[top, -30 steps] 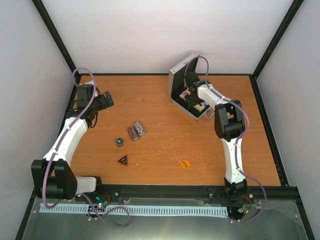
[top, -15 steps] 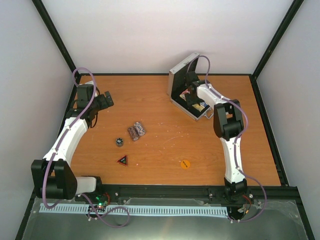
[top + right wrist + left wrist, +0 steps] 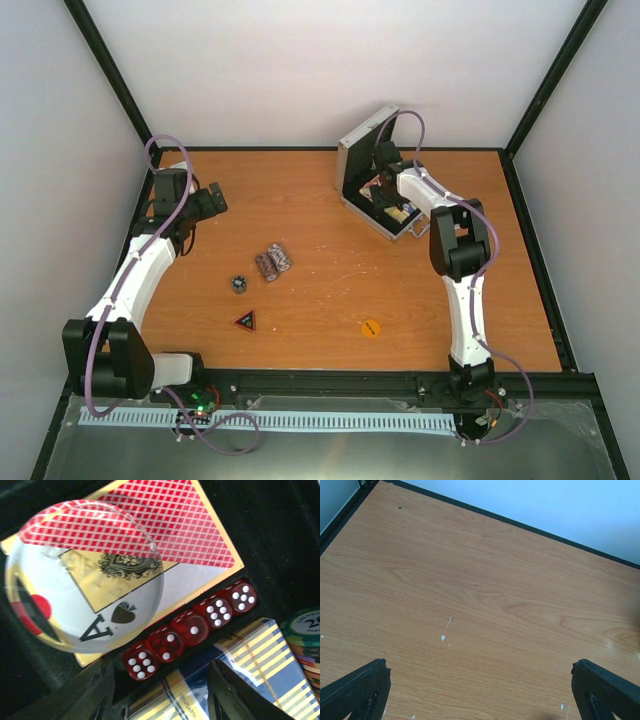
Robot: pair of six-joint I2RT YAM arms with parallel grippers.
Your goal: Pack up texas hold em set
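L gripper (image 3: 480,682) wide open over bare table (image 3: 470,580), R gripper (image 3: 161,692) approx half apart inside open case (image 3: 358,150) at far side, above blue-yellow deck (image 3: 270,652) by dice (image 3: 192,630), can't tell if gripping.

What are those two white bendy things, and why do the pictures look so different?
Those are robot arms, a left arm and a right arm, each ending in a pincer. One picture looks down from above; the other two come from cameras on the wrists. On the wooden table lie striped chip stacks, a dark red-edged triangle and an orange disc. The left pincer hangs open over bare wood, holding nothing. The right pincer is inside the open silver metal case, above five red dice and a blue-yellow striped card deck. Whether it grips anything, I cannot tell.
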